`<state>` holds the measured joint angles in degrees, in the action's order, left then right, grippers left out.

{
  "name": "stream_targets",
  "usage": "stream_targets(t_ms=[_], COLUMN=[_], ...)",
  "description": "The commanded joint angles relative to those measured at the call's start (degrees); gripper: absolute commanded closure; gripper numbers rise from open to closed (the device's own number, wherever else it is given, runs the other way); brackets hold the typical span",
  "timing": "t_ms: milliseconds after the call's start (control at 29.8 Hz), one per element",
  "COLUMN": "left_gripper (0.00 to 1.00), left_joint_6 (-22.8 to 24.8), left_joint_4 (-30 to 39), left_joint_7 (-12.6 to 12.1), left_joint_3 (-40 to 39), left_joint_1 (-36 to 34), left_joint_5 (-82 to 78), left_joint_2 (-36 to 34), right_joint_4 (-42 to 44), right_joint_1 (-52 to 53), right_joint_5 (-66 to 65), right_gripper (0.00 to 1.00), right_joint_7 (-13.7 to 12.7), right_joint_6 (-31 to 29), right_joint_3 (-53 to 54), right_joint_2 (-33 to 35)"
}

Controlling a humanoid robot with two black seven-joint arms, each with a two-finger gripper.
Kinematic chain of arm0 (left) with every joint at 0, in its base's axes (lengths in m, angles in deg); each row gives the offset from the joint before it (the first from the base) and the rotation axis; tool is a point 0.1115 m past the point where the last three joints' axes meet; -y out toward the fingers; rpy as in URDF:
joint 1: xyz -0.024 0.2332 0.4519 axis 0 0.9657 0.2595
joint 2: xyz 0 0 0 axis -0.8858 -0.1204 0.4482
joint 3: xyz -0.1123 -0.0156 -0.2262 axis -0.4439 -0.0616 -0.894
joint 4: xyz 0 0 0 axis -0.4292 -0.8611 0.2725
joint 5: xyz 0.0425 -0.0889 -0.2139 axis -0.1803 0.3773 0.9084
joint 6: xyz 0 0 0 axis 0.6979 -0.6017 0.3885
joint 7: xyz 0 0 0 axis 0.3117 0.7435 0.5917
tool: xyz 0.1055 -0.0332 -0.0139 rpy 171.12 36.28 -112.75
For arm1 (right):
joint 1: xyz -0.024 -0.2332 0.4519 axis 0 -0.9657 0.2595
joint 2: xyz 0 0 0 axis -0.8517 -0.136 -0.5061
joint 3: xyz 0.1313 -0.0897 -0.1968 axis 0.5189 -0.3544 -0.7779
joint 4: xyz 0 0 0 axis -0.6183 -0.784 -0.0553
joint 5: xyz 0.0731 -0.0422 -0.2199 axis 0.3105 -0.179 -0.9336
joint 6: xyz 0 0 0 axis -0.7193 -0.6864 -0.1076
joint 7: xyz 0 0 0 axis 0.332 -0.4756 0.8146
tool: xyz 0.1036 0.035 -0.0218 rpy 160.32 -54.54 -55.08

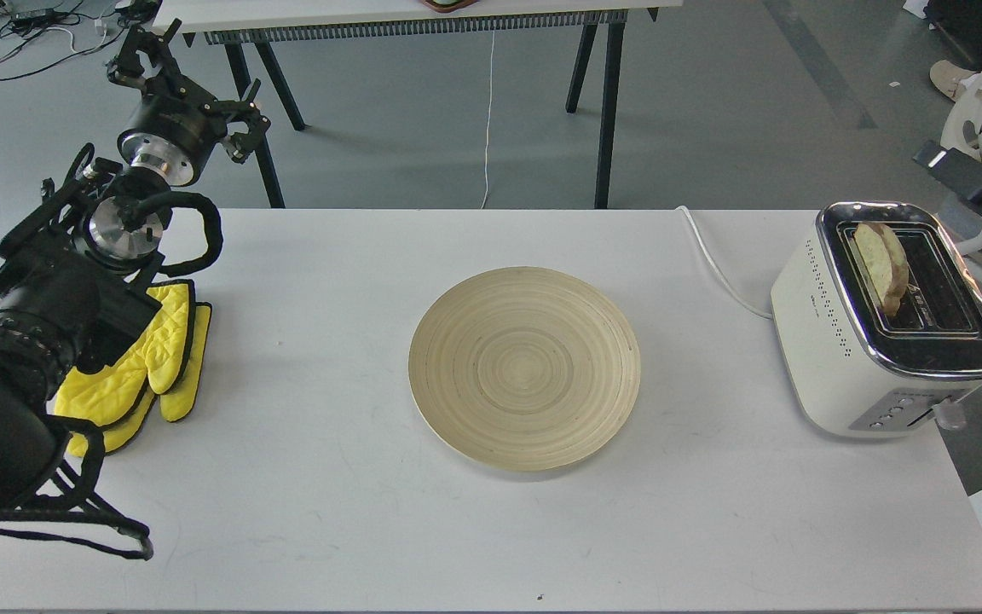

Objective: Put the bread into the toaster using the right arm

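The left gripper (169,64) was raised beyond the far left corner of the white table (329,477), past the table's rear edge and over the grey floor. Its black fingers were seen against dark cabling and another table's legs; they stood wide apart. It held nothing that could be made out and touched no object on the table. The left arm (56,298) ran from the lower left edge of the view up to that gripper, its silver joint rings showing, and passed over the pair of yellow oven mitts (150,367) lying at the table's left edge.

Of the right arm (981,192) only a short black section was visible at the right edge of the view, behind and to the right of the toaster (875,341). Its gripper was partly in view.

The toaster stood at the right end of the table, slots facing up, with its white cord (717,264) trailing off the rear edge. The bread (881,264) stood on edge in the left-hand slot, its upper part projecting above the chrome top and leaning slightly. The other slot appeared dark and unoccupied.

The round wooden plate (525,367) sat at the table's centre, well apart from toaster and mitts.
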<state>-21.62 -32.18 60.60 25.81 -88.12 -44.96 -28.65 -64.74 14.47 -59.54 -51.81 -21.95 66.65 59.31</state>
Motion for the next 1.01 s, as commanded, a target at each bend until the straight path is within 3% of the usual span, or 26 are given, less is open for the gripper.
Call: stream_targets(t_ms=[0, 235, 503, 805, 973], left_gripper=[0.00, 0.00, 0.00, 0.00, 0.00], left_joint_6=[0.0, 0.0, 0.0, 0.0, 0.0], left_joint_4=[0.0, 0.0, 0.0, 0.0, 0.0], left_joint_7=[0.0, 0.0, 0.0, 0.0, 0.0], left_joint_3=[0.0, 0.0, 0.0, -0.1, -0.1], left_joint_1=[0.0, 0.0, 0.0, 0.0, 0.0], left_joint_5=[0.0, 0.0, 0.0, 0.1, 0.0], left_joint_2=[0.0, 0.0, 0.0, 0.0, -0.1], right_joint_4=[0.8, 10.6, 27.3, 42.6, 48.5], right_joint_1=[0.0, 0.5, 0.2, 0.9, 2.0], right_joint_5=[11.9, 26.7, 37.5, 42.2, 42.2], right_gripper=[0.01, 0.00, 0.00, 0.00, 0.00], right_joint_7=[0.1, -0.1, -0.4, -0.3, 0.0], right_joint_6=[-0.2, -2.1, -13.4, -19.5, -25.0], right_joint_3=[7.6, 19.0, 34.7, 43.5, 47.1], right_joint_2=[-3.6, -17.6, -35.1, -47.7, -51.0])
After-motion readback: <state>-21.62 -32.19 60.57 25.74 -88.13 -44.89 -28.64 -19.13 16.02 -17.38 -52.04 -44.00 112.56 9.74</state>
